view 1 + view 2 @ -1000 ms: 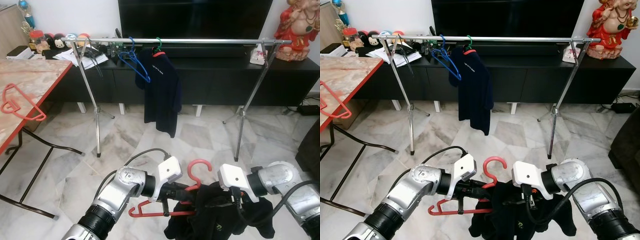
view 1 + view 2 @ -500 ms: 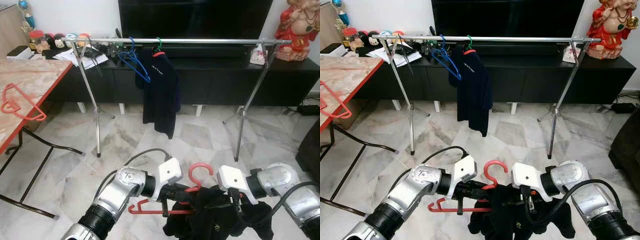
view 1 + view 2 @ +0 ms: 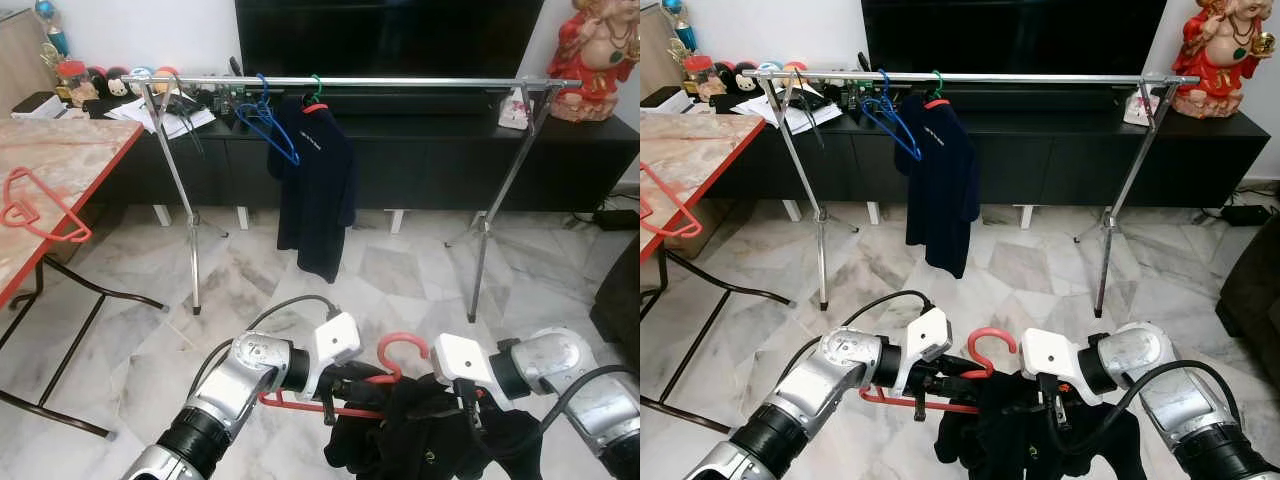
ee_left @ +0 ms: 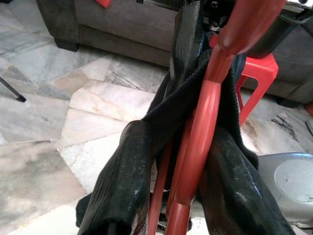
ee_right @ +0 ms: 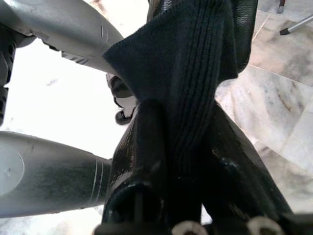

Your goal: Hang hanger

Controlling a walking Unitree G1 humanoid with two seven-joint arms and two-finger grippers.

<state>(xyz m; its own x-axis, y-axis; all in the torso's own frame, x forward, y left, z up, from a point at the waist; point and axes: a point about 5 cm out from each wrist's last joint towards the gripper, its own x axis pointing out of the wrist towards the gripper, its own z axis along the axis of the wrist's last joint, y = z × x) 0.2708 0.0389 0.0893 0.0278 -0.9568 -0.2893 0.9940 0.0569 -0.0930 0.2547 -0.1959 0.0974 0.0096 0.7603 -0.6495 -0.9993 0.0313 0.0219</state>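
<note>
Between end effectors: hanger (image 3: pixel 392 352), garment (image 3: pixel 425 440).

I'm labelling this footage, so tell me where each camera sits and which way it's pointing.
Left eye view: on the head, facing forward and down at the clothes rail; both silver arms show.
Right eye view: its stereo twin, same scene.
Left wrist view: along the left gripper fingers, shut on the red hanger.
Right wrist view: along the right gripper fingers, pinching the black garment; silver arm beyond.
Shared: hanger and garment appear in the head and wrist views.
</note>
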